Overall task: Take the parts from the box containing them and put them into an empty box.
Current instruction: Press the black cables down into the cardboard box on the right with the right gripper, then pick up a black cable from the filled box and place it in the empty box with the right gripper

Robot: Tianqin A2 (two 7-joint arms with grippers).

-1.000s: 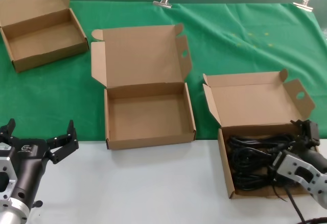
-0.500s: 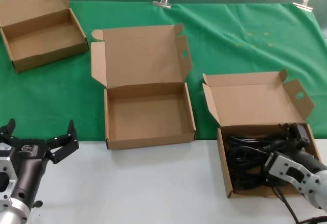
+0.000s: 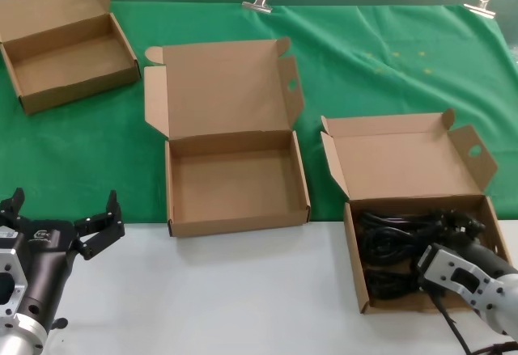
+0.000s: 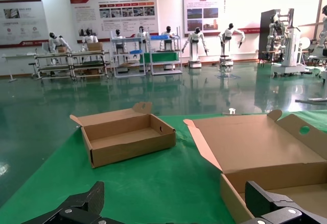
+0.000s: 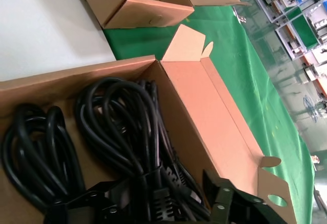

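Note:
The black coiled cords (image 3: 396, 246) lie in the right-hand box (image 3: 353, 250), whose low lid leans back with splayed flaps. My right gripper (image 3: 457, 238) reaches into this box from the near right. In the right wrist view the right gripper (image 5: 158, 196) is open, with its fingers (image 5: 225, 196) on either side of a cord bundle (image 5: 117, 127) and its plug. The empty box (image 3: 239, 224) with the tall upright lid stands in the middle and also shows in the left wrist view (image 4: 265, 152). My left gripper (image 3: 65, 205) is parked open at the near left.
A flatter oblong box (image 3: 69, 56) sits at the far left on the green cloth (image 3: 364, 64); it also shows in the left wrist view (image 4: 127, 137). Two metal clips (image 3: 257, 1) hold the cloth's far edge. The near strip is white tabletop (image 3: 243, 290).
My right gripper has sunk lower into the right box and shifted slightly left, so its fingers now sit among the cords. The left arm has not moved.

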